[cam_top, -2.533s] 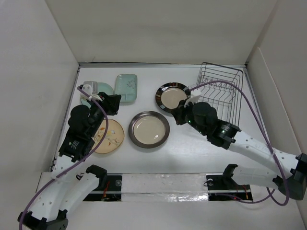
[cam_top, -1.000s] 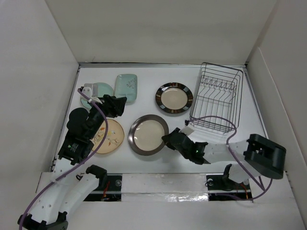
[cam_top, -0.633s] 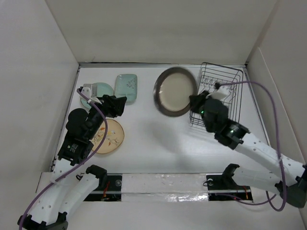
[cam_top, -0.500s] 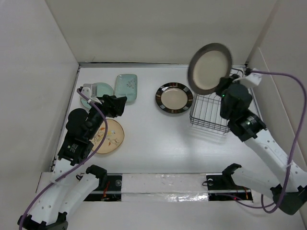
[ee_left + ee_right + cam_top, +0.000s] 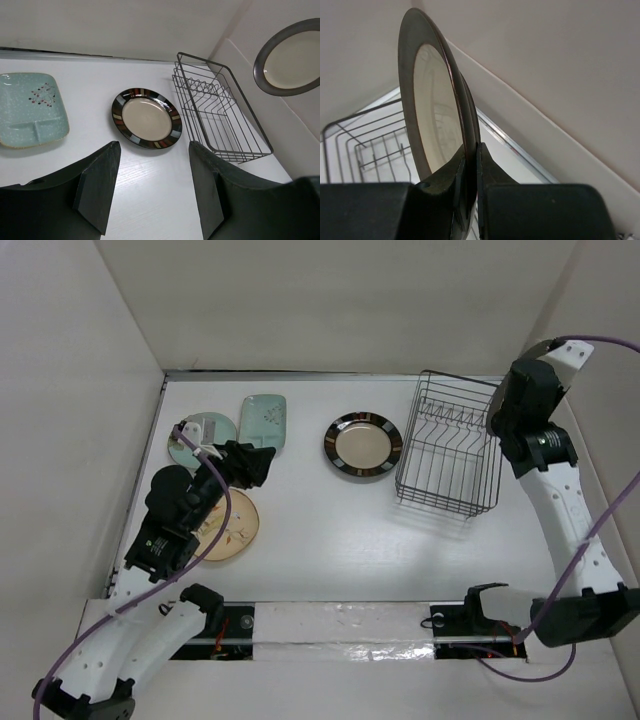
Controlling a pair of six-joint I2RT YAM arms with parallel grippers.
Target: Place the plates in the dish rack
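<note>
**Grey-brown-rimmed cream plate (image 5: 432,125) held on edge above the dish rack (image 5: 450,455)**

The right gripper (image 5: 470,160) is clamped on the lower rim of the grey-brown-rimmed cream plate, one finger on each face. The plate stands vertical in the air at the far right, close to the side wall and above the rack's right side. Can't tell if it's squarely over the rack or just past its edge.

Edge-on looks deliberate: the rack's slots are upright wire tines, and a flat plate wouldn't drop between them. The rim pinch leaves most of the disc free to enter a slot.

The rack sits on the table (image 5: 330,540), no plates in it yet. Next move, I'd judge, is to lower the plate and line it up with the tine row. It's a thin grip on a smooth rim, so the plate could pivot or slip.

The left gripper (image 5: 152,175) has its jaws partly apart and holds nothing. It hovers on the left, near the tan leaf-pattern plate (image 5: 238,525), likely staying out of the way.

The other plates lie flat on the table:
- black-rimmed cream plate (image 5: 363,445), just left of the rack
- rounded-rectangular pale green plate (image 5: 263,423), far left
- small round pale green plate (image 5: 212,427), far left
</note>
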